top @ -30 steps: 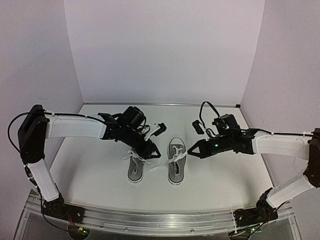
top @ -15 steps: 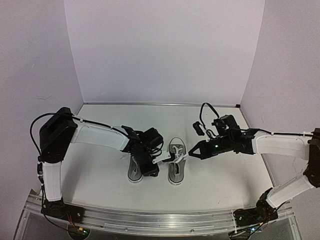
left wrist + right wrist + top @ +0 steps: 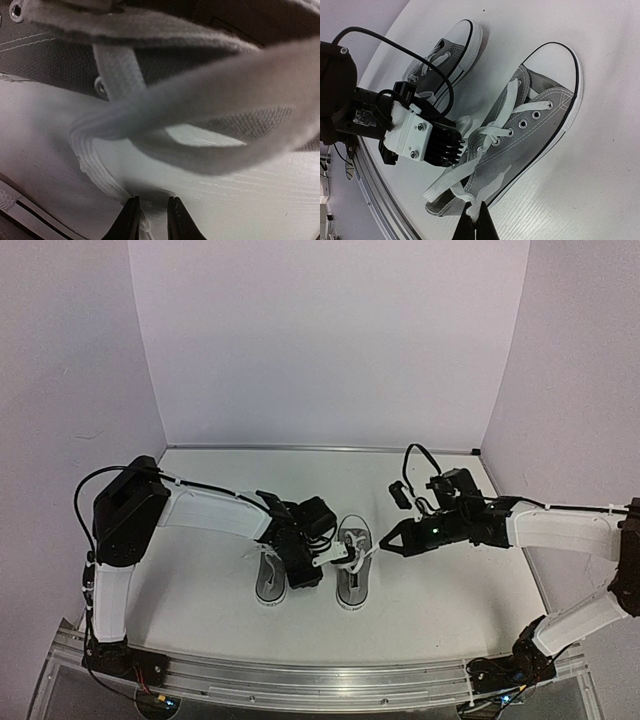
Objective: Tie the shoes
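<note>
Two grey shoes with white laces lie side by side, the left shoe (image 3: 272, 580) and the right shoe (image 3: 352, 572). My left gripper (image 3: 328, 558) is low between them, against the inner side of the right shoe (image 3: 530, 125). Its jaws (image 3: 150, 220) stand a narrow gap apart, with a frayed bit of lace beside the left finger (image 3: 131, 220). A broad lace loop (image 3: 200, 110) hangs blurred just ahead of them. My right gripper (image 3: 476, 215) is shut on a white lace (image 3: 495, 187) of the right shoe, pulled out past its outer side.
The left shoe (image 3: 447, 55) lies beyond the left arm's wrist (image 3: 415, 135) with loose laces. The metal rail (image 3: 320, 680) runs along the table's near edge. White walls close in the back and both sides.
The left arm has swung from behind the shoes down into the gap between them, and its jaws have narrowed. The right gripper has stayed put, holding its lace.
</note>
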### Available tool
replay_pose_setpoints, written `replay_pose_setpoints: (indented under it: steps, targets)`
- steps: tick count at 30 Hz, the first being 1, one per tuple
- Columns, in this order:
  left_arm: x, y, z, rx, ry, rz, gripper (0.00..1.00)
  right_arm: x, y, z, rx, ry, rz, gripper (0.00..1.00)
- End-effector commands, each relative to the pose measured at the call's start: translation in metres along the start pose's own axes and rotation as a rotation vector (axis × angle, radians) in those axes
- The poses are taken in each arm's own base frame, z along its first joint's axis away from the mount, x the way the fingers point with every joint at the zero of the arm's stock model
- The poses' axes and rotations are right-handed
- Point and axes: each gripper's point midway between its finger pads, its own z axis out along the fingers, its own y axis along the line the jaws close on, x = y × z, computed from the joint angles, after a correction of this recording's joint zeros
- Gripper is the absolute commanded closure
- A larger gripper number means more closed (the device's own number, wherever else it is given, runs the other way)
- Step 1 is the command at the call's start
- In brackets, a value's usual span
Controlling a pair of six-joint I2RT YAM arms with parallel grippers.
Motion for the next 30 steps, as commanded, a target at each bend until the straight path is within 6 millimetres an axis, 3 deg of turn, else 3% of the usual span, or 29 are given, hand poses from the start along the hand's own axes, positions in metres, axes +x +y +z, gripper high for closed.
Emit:
replay_pose_setpoints:
  steps: [1, 4, 14, 19, 21, 30]
  targets:
    - [0.012, -0.001, 0.004, 0.007, 0.052, -0.023, 0.93, -0.006, -0.002, -0.010, 0.020, -0.035, 0.005, 1.00]
    - [0.012, -0.003, -0.006, 0.008, 0.036, -0.037, 1.00, -0.004, -0.004, -0.012, 0.030, -0.033, 0.010, 1.00]
    - [0.002, 0.004, -0.043, 0.003, -0.067, -0.126, 0.98, 0.002, -0.011, -0.017, 0.062, -0.031, 0.024, 1.00]
    - [0.004, 0.009, -0.031, 0.012, -0.028, -0.148, 0.72, 0.002, -0.011, -0.017, 0.060, -0.026, 0.024, 1.00]
    - [0.005, 0.010, -0.022, 0.017, -0.011, -0.152, 0.66, 0.002, -0.011, -0.017, 0.061, -0.026, 0.024, 1.00]
    - [0.004, 0.019, 0.005, 0.005, 0.013, -0.184, 0.57, 0.003, -0.011, -0.018, 0.063, -0.024, 0.024, 1.00]
